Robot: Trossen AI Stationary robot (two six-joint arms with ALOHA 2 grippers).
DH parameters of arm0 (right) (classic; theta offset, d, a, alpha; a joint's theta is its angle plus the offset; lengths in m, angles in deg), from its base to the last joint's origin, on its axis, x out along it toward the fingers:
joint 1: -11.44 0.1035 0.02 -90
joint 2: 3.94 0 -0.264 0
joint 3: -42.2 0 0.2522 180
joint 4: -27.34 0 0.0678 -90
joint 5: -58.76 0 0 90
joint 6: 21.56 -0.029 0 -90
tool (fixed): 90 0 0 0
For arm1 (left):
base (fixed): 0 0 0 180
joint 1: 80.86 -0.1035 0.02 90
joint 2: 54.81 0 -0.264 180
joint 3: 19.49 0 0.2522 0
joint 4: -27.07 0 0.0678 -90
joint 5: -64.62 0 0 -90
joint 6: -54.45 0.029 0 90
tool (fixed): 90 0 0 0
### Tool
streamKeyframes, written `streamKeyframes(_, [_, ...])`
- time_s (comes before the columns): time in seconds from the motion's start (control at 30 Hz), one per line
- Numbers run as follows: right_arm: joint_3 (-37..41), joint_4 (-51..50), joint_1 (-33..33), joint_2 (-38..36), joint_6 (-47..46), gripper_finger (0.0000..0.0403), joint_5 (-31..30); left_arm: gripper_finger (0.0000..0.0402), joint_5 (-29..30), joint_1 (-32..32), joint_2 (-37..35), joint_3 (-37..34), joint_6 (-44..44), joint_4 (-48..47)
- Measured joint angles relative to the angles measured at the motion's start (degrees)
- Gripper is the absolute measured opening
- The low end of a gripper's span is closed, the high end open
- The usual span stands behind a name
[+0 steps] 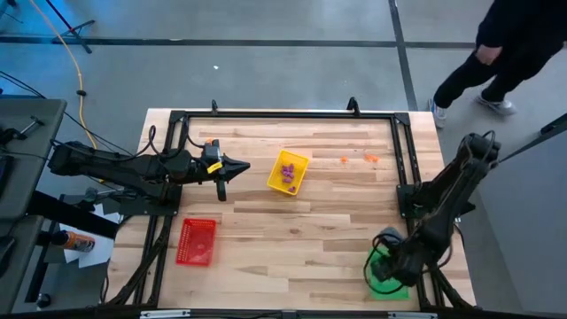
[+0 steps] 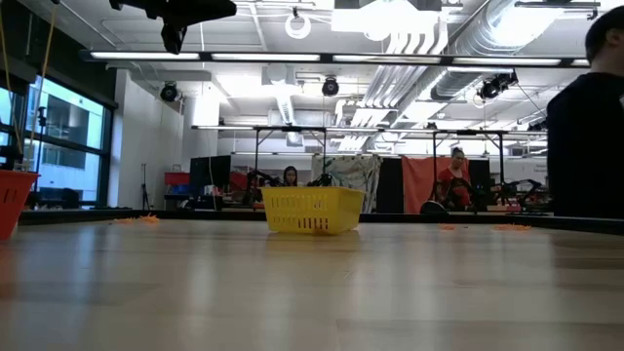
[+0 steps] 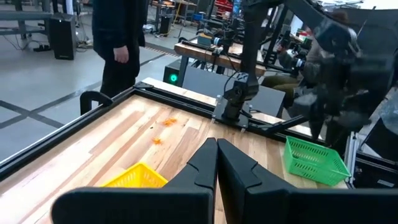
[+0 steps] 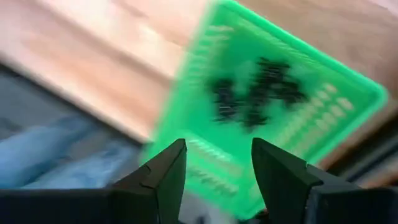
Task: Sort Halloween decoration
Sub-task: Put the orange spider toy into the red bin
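The Halloween decoration, a set of tiny plastic trinkets in three colours, lies in four places: black pieces [image 4: 258, 87] cluster on the floor of the green rectangular plastic tray [image 1: 383, 276] at the lower right of the high view, purple pieces [image 1: 288, 171] sit in the yellow rectangular plastic tray [image 1: 302, 160] at the centre of the table, and a few orange pieces [image 1: 371, 159] lie loose on the bare wood left and right of the yellow tray. The right gripper [image 4: 217, 177] moves fast above the green tray with its fingers parted to a middling gap and nothing between them, which reads as a drop of a black piece. To do this step well, the fingers should stay over the tray floor, not its rim, and lift straight up so that the tray is not dragged. What seems left is the orange pieces, probably meant for the red rectangular plastic tray [image 1: 197, 242] at the lower left, which looks empty. The left gripper [image 1: 222, 183] waits at the left of the table, fingers pressed together and holding nothing. On the way to the orange pieces, the black frame rail [image 1: 406, 159] along the table's right edge stands close to the right arm. A person [image 1: 505, 44] walks past the upper right corner, off the table.
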Motion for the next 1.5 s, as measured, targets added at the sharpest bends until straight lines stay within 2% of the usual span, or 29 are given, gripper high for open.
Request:
streamKeyframes(0.1, [-1.56,0.16,-0.41,-4.28,-0.8,0.0179,-7.91,0.0,-0.14,0.0,0.0,0.0,-0.47,-0.01])
streamKeyframes(0.23, [-2.29,0.12,-3.44,-8.2,-0.93,0.0179,-25.62,0.0,-1.69,0.0,0.0,0.0,-0.42,-0.59])
streamKeyframes(0.37, [-2.3,-0.13,-10.26,-9.51,4.21,0.0179,-41.62,0.0,-1.77,-0.02,0.03,0.0,0.0,-0.57])
streamKeyframes(0.43, [-2.3,-0.11,-14.64,-9.66,8.46,0.0179,-46.06,0.0,-1.62,-0.26,0.52,0.0,1.24,-0.15])
streamKeyframes(0.57, [-2.3,1.3,-24.37,-9.63,23.14,0.0179,-47.29,0.0,-1.6,-1.73,1.62,-0.02,2.61,0.78])
streamKeyframes(0.63, [-2.3,5.55,-29.21,-9.63,35.73,0.0179,-46.53,0.0,-1.63,-2.95,2.58,0.0,2.61,0.74])
streamKeyframes(0.7, [-2.3,12.4,-34.11,-9.63,53.39,0.0179,-43.47,0.0,-2.07,-4.43,3.59,-0.02,2.6,1.66])
streamKeyframes(0.8, [-2.3,24.83,-41.7,-9.63,79.97,0.0179,-32.52,0.0,-3.92,-6.76,5.3,-0.02,2.19,4.99])
streamKeyframes(0.87, [-2.3,31.79,-46.44,-9.63,91.48,0.0179,-25.55,0.0,-6.38,-8.46,6.58,-0.02,2.42,9.29])
streamKeyframes(0.93, [-2.3,36.84,-51.23,-9.63,99.11,0.0176,-19.98,0.0,-10.21,-10.1,7.62,-0.02,3.8,13.69])
streamKeyframes(1.03, [-2.3,41.7,-58.02,-9.63,105.85,0.0164,-9.93,0.0,-16.28,-12.04,8.98,1.61,6.48,14.78])
streamKeyframes(1.17, [-2.3,45.06,-64.22,-9.6,107.63,0.0131,0.49,0.0,-19.67,-13.84,10.64,5.07,8.76,12.14])
streamKeyframes(1.27, [-2.29,48.05,-66.02,-9.6,109.0,0.0088,3.45,0.0,-22.12,-15.06,11.44,6.87,10.95,11.23])
streamKeyframes(1.4, [-2.28,52.51,-66.2,-9.31,109.04,0.0013,4.02,0.0,-24.59,-16.26,11.31,7.26,12.57,11.1])
streamKeyframes(1.5, [-2.21,54.18,-65.53,-9.25,109.03,0.0015,3.34,0.0,-24.79,-16.91,10.93,7.28,13.69,11.24])
